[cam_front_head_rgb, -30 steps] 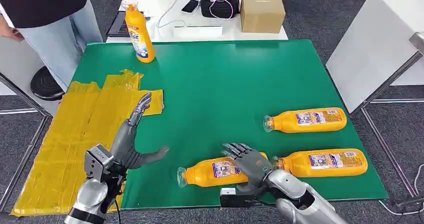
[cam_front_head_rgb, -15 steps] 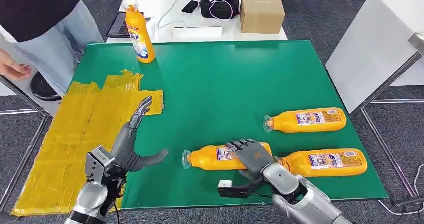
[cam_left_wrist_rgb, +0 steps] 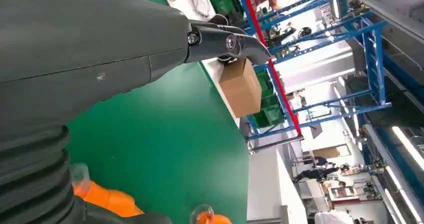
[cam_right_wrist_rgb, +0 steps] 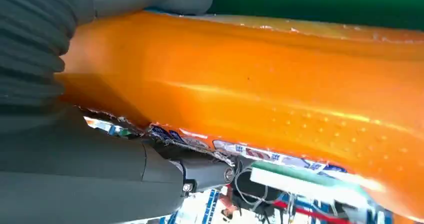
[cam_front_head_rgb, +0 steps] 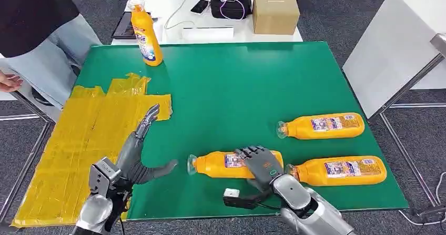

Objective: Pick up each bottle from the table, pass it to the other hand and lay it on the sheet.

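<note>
Green table | R robot hand grips bottle | wrist cam: thumb over it

A: The head view is bright and even. The light falls from above, since the bottles cast only thin, soft shadows on the green bench.

B: Any glare?

A: A faint sheen on the white table beyond the bench. The left wrist view is harsher: ceiling lights far past the cardboard box burn out to white, while the left hand close to the lens is dark and soft.

B: And the right wrist view?

A: Blurred. The held bottle sits too close, out of focus, with a pale streak of highlight along it. The right hand below it lies in shadow.
</note>
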Robot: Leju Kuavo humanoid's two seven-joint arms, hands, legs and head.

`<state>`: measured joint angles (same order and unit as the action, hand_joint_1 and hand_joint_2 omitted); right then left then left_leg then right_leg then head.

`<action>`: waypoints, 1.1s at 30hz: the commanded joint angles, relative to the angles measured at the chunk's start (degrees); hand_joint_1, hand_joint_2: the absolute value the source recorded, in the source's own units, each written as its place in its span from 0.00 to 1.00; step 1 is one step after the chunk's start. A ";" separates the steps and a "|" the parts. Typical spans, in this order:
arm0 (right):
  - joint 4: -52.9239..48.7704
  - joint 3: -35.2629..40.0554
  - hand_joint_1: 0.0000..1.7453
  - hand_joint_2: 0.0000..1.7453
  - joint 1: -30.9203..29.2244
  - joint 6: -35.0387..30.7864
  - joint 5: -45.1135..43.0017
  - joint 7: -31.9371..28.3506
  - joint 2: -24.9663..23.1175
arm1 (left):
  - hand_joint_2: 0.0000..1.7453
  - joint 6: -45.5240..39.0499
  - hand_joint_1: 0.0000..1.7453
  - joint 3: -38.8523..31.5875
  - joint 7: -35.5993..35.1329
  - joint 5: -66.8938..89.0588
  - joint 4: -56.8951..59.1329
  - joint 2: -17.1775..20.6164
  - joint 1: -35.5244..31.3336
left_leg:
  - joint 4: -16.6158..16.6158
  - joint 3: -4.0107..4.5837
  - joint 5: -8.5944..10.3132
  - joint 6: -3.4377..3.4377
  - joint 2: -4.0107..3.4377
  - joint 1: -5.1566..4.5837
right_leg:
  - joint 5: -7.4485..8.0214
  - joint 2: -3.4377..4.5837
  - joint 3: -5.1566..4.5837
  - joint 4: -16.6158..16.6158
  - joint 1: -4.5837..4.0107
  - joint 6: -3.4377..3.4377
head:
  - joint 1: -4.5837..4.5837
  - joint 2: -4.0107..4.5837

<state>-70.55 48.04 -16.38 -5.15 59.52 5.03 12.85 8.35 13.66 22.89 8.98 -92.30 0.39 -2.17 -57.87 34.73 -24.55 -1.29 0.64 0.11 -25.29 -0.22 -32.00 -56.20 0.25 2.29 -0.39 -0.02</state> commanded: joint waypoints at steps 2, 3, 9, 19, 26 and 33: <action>-13.74 -16.86 1.00 1.00 10.09 -14.87 -4.88 -4.74 -10.84 | 1.00 -0.60 0.00 1.19 -1.85 1.14 -1.89 -0.41 1.21 | -0.06 -0.01 -0.07 0.07 0.05 0.06 | -0.10 -0.02 0.04 -0.05 -0.05 -0.07 | 0.04 0.00; -15.70 -19.41 1.00 1.00 11.22 -16.03 -9.04 -7.14 -12.31 | 1.00 -0.92 0.00 1.64 -2.09 1.07 -1.63 -0.39 1.03 | -0.02 0.09 -0.03 0.05 0.09 0.04 | -0.06 0.00 -0.07 -0.04 -0.02 -0.06 | 0.00 0.00; -15.62 -21.60 1.00 1.00 11.73 -17.31 -10.34 -9.22 -13.17 | 1.00 -1.21 0.00 2.01 -2.17 0.95 -1.10 -0.31 0.75 | 0.01 0.04 -0.01 0.02 0.11 0.06 | -0.04 -0.04 0.00 0.03 -0.04 -0.04 | 0.00 0.00; -14.08 -25.48 1.00 1.00 12.22 -17.80 -18.67 -14.40 -15.89 | 1.00 -0.17 0.00 2.80 -2.68 -1.37 -0.25 -0.06 -0.08 | 0.03 0.03 0.00 0.03 0.13 0.03 | -0.04 -0.05 0.00 0.04 -0.02 -0.04 | 0.02 0.00; -9.56 -23.98 1.00 1.00 10.77 -5.10 -37.17 -23.73 -17.89 | 1.00 4.34 0.00 5.47 -6.44 -12.58 6.10 0.63 -4.91 | 0.06 -0.11 0.00 0.06 0.15 0.08 | -0.04 -0.11 0.15 0.09 -0.06 -0.06 | 0.00 0.00; 2.92 -14.86 1.00 1.00 6.12 -1.31 -37.92 -26.95 -21.33 | 1.00 9.72 0.00 10.13 -9.30 -25.02 12.04 1.52 -11.58 | 0.07 -0.07 0.04 0.06 0.06 0.09 | 0.01 0.00 0.09 0.08 -0.07 -0.06 | 0.00 0.00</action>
<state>-82.33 25.66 -4.68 -8.03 22.01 -19.98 -5.16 16.24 17.75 15.10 -10.65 -90.00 0.20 -5.55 -57.85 34.84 -24.52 -1.29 0.75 0.16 -25.30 -0.24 -32.09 -56.22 0.23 2.27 -0.39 -0.02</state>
